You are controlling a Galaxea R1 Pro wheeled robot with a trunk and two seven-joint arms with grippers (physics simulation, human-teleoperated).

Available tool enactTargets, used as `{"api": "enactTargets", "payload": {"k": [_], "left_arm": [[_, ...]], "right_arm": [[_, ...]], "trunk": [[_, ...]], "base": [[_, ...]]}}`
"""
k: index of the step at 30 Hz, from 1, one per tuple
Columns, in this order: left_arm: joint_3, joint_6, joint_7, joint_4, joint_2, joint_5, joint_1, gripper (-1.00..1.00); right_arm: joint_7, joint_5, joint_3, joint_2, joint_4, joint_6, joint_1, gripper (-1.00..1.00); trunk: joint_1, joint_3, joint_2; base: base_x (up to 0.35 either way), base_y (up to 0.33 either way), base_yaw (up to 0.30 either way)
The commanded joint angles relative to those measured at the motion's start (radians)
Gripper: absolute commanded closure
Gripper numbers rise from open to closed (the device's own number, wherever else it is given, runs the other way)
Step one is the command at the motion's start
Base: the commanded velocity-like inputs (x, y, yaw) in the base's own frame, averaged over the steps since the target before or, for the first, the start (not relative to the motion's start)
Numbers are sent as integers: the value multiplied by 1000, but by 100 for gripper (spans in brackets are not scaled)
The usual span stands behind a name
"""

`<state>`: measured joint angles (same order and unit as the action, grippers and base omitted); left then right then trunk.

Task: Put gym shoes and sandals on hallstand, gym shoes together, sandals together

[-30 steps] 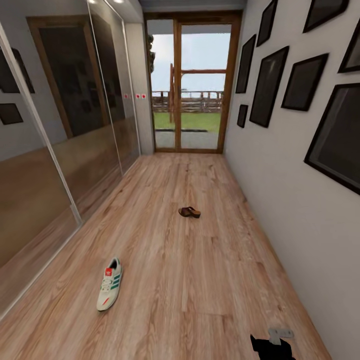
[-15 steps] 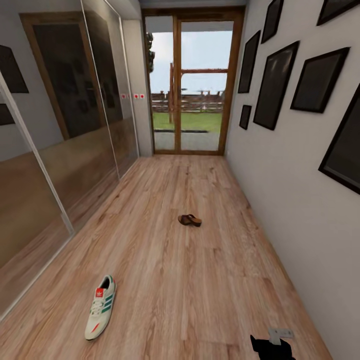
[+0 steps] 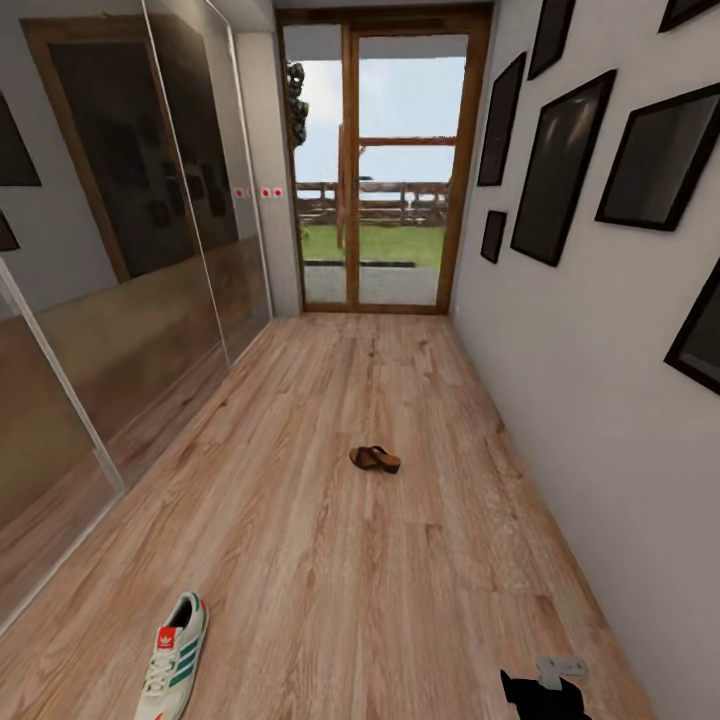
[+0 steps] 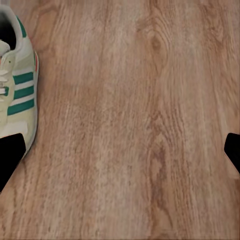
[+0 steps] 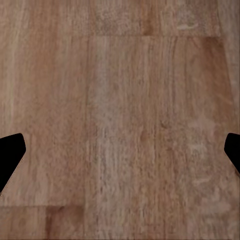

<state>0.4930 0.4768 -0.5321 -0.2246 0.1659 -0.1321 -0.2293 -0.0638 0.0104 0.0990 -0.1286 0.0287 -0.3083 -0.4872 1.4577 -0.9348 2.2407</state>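
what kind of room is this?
Likely a home corridor: narrow wood-plank floor, glass door to a yard at the far end, framed pictures along one wall, one gym shoe lying loose.

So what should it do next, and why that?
Probably bring the left pincer over the sneaker and lower it. The shoe lies on the wood floor close by on the robot's left and shows at the edge of the left wrist view, beside that open, empty pincer rather than between its fingers. The sandal lies farther down the corridor.
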Motion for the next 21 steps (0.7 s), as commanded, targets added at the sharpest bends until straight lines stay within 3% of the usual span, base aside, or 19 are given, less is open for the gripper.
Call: {"api": "enactTargets", "payload": {"k": [1, 21], "left_arm": [[9, 5, -3, 1, 0, -11, -1, -100], [9, 5, -3, 1, 0, -11, -1, -100]], "right_arm": [[-7, 1, 8, 0, -1, -4, -1, -100], [-10, -1, 8, 1, 0, -3, -1, -100]], "trunk": [[0, -1, 0], [0, -1, 0]], "base": [[337, -90, 0], [337, -90, 0]]}}
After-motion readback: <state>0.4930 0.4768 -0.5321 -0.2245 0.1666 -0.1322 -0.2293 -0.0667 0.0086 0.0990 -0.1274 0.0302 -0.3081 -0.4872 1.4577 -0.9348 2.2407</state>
